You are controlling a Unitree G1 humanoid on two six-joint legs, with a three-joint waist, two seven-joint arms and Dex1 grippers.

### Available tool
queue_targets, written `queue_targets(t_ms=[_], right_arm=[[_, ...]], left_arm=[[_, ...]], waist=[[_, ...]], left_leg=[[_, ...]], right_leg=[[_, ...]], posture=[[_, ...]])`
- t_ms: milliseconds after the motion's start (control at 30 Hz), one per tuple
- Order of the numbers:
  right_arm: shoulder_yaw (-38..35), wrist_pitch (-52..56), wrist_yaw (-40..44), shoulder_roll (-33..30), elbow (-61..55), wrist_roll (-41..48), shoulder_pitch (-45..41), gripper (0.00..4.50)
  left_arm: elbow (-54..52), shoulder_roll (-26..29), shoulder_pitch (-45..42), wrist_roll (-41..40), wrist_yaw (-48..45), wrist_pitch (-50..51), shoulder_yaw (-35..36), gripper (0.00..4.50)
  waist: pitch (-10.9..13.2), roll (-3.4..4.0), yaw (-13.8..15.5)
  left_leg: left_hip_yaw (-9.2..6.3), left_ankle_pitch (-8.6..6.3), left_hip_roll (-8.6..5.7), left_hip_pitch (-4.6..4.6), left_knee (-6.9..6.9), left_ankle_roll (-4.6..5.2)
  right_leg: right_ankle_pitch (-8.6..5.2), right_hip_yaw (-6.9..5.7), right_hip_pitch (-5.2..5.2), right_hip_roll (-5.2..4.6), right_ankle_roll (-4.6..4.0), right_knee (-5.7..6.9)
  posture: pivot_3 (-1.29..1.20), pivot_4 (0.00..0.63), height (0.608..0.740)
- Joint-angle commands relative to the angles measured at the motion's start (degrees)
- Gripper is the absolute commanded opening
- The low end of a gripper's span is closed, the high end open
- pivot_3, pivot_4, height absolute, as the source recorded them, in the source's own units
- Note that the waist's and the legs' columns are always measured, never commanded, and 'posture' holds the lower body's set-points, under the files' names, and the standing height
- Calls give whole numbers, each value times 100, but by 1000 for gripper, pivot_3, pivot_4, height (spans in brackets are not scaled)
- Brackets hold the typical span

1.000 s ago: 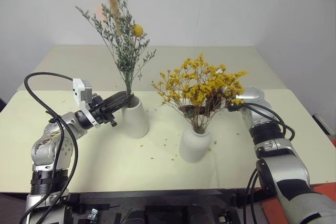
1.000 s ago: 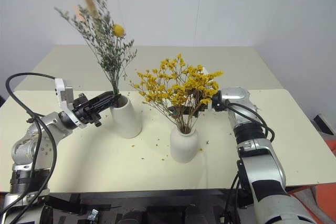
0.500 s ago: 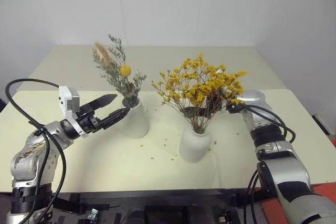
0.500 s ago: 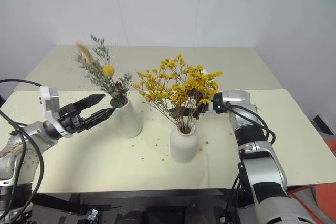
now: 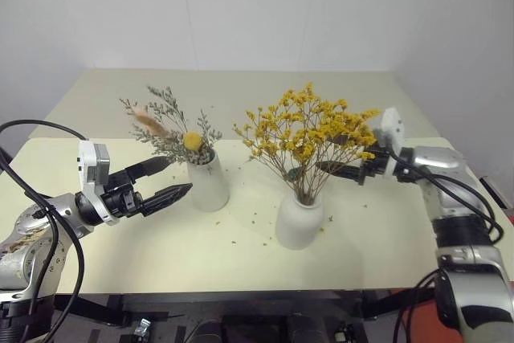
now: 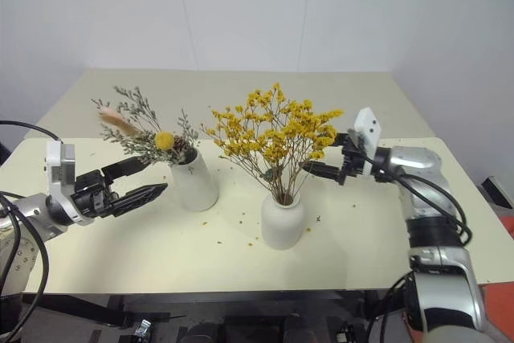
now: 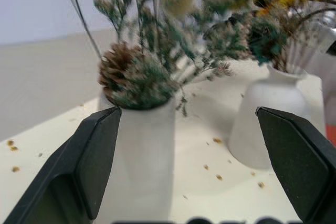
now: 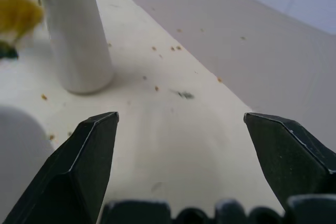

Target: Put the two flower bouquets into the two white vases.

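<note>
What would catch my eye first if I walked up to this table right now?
Probably the big yellow bouquet bursting from the squat white vase near the table's middle. To its left, a grey-green sprig with a pinkish plume sits low in the taller white vase. On either side, the left gripper and right gripper hover with open fingers, holding nothing.

Cream table (image 5: 120,255) — two white vases (image 5: 208,182) (image 5: 299,219), scattered petal crumbs (image 5: 259,239).

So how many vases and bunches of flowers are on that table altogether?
White vases: 2, the taller vase and the squat vase
Flower bunches: 2, the grey-green sprig and the yellow spray
Total: 4
</note>
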Motion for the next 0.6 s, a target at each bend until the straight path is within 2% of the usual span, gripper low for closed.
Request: queue_targets(t_ms=[33, 333, 600], right_arm=[[-437, 319, -255, -304, -920, 342, 447, 4500], [-1281, 1273, -868, -741, -3223, 1143, 2395, 4500], [-1700, 1758, -1095, -913, -4279, 1708, 3466, 4500]], left_arm=[[-107, 164, -32, -43, -174, -14, 19, 4485], [-257, 438, 195, 189, -580, -139, -176, 4485], [-379, 686, 463, 245, -901, -140, -165, 4485]], waist=[[0, 0, -5], [0, 0, 1], [0, -1, 8]], left_leg=[[1, 0, 0, 1, 0, 0], [4, 0, 3, 4, -1, 1], [6, -1, 6, 5, -1, 1]], right_leg=[[-1, 1, 0, 0, 0, 0], [-13, 4, 1, 1, 8, -1], [-18, 5, 3, 3, 5, -8]], posture=[[0, 150, 740], [0, 150, 740], [0, 150, 740]])
